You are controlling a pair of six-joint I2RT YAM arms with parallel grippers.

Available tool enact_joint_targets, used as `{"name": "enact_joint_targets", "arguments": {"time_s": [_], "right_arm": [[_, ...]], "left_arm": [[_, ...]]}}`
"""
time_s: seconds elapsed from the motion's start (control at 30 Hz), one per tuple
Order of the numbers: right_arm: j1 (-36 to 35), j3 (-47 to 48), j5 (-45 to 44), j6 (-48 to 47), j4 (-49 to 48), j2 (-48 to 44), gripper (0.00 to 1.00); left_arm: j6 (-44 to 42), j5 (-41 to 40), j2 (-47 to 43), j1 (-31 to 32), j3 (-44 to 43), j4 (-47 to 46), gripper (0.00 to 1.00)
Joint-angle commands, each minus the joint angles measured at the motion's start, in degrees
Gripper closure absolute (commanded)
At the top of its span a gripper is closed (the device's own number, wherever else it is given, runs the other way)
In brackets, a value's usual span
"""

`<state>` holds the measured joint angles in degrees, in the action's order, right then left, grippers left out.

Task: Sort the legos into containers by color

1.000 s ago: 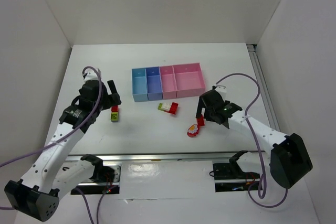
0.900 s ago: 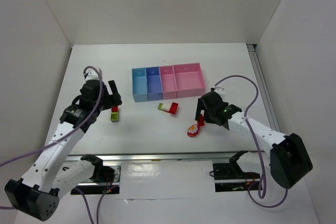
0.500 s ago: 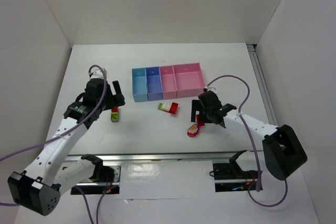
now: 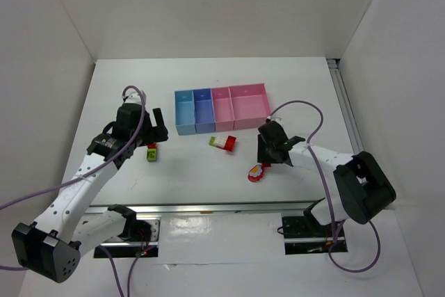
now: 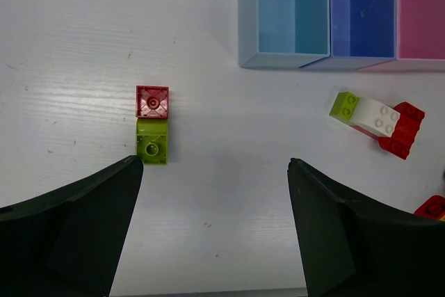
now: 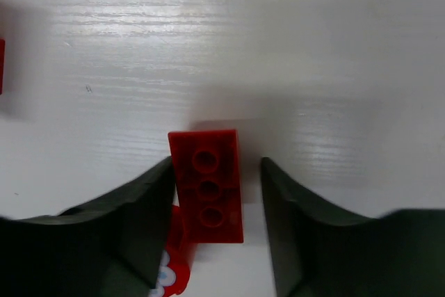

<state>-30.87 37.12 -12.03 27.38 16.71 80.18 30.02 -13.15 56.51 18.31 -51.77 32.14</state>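
A red brick lies underside up between my right gripper's fingers; the left finger touches it, and a narrow gap shows on the right side. A red round piece with white marks sits just beside it. In the top view that gripper is low over the table, below the containers. My left gripper hangs open, nothing between its fingers, near a red lego joined to a yellow-green one. A green, white and red cluster lies to the right.
The four joined bins stand at the table's middle back, light blue, darker blue and pink. White walls close the table on three sides. A metal rail runs along the near edge by the arm bases.
My right gripper slid left over the red brick and its jaws narrowed round it. The left gripper edged a little right and forward, staying open.
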Motion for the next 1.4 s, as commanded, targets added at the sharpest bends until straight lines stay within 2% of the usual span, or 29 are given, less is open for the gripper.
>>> {"name": "enact_joint_targets", "arguments": {"time_s": [0.0,0.07,0.1,0.13,0.2,0.33,0.43,0.5,0.67,0.83,1.0,1.13,1.3,1.33,1.37], "right_arm": [[-0.15,0.84,-1.33,-0.04,-3.70,0.50,0.48],[-0.15,1.98,-3.07,0.57,-2.30,0.50,0.60],[-0.15,1.99,-3.61,1.36,-1.43,-0.11,0.70],[-0.15,2.77,-3.61,1.36,-0.11,-1.07,0.70],[-0.15,4.00,-5.01,1.36,1.21,-5.36,0.80],[-0.15,8.83,-7.47,1.89,4.99,-11.17,0.80],[-0.15,12.79,-8.09,0.58,3.25,-11.80,0.80],[-0.15,16.55,-8.62,-0.92,1.93,-9.27,0.79],[0.37,28.95,-7.22,-4.25,0.87,6.02,0.78],[1.61,41.33,-7.22,-5.58,0.34,17.62,0.77],[3.97,46.63,-6.69,-6.11,-0.80,26.33,0.72],[4.59,49.01,-6.07,-5.58,-0.27,29.15,0.60],[5.12,48.48,-6.60,-5.58,-1.50,29.68,0.51],[5.12,48.48,-6.60,-5.58,-1.50,29.68,0.47],[5.12,48.48,-6.60,-5.06,-1.50,29.68,0.38]], "left_arm": [[-1.10,0.58,0.00,0.24,-1.49,-1.20,0.04],[-1.10,0.58,0.52,0.24,-2.10,-0.68,0.04],[-1.10,0.58,0.53,0.24,-2.11,-0.68,0.04],[-1.10,0.58,0.53,0.24,-2.11,-0.68,0.04],[-1.10,0.58,0.53,0.24,-2.72,-0.68,0.04],[0.04,-0.74,0.53,0.24,-2.56,-0.68,0.01],[2.76,-1.96,1.93,0.24,-0.44,-0.68,0.00],[3.91,-1.97,2.72,0.24,0.09,-0.06,0.00],[5.14,-1.44,5.36,0.24,1.14,-0.06,0.00],[4.44,-0.12,11.16,0.24,-2.99,3.89,0.03],[3.91,-2.23,15.64,-0.29,-5.88,7.85,0.04],[3.38,-1.62,16.88,-2.48,-5.89,7.85,0.05],[3.91,-0.12,18.72,-3.72,-5.36,6.62,0.06],[3.38,-0.12,19.42,-4.24,-5.36,6.62,0.06],[3.38,-0.12,19.43,-4.24,-5.36,6.62,0.06]]}}
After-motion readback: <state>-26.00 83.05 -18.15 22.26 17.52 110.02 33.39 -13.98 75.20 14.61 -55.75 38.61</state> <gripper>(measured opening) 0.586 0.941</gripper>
